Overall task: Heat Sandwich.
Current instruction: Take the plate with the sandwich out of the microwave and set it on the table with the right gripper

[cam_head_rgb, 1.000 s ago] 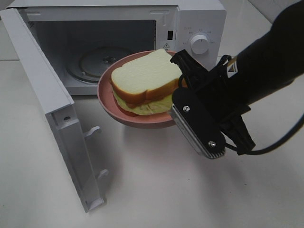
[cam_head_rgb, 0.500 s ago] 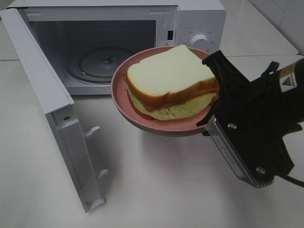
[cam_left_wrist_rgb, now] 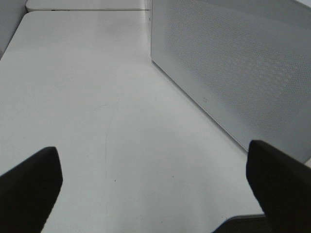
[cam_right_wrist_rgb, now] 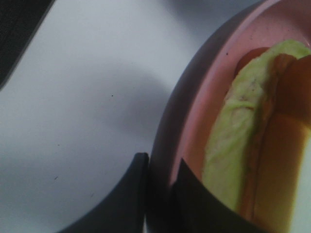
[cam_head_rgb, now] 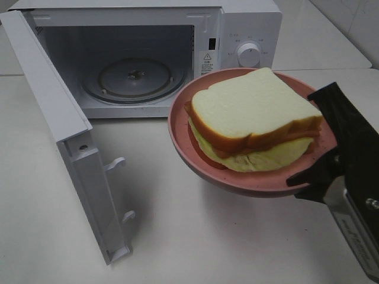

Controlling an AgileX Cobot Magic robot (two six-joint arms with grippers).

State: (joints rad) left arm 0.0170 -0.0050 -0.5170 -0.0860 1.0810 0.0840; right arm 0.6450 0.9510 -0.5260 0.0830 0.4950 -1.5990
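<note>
The sandwich (cam_head_rgb: pixel 254 115), pale bread over yellowish-green filling, lies on a round pink plate (cam_head_rgb: pixel 185 145). The plate hangs in the air in front of the microwave and to the right of its opening. My right gripper (cam_head_rgb: pixel 321 145) is shut on the plate's right rim, one finger above and one below. The right wrist view shows the right gripper (cam_right_wrist_rgb: pixel 160 170) pinching the plate's rim (cam_right_wrist_rgb: pixel 194 107), with the sandwich (cam_right_wrist_rgb: pixel 233 145) just beyond. My left gripper (cam_left_wrist_rgb: pixel 155 189) is open over bare table with nothing between its fingers; it is out of the high view.
The white microwave (cam_head_rgb: pixel 249 23) stands at the back with its door (cam_head_rgb: pixel 65 136) swung open to the left and a glass turntable (cam_head_rgb: pixel 133 77) inside. In the left wrist view a white perforated microwave panel (cam_left_wrist_rgb: pixel 233 68) stands close by.
The right gripper has carried the plate and sandwich to the right and nearer the camera, away from the microwave opening. The left gripper has not changed.
</note>
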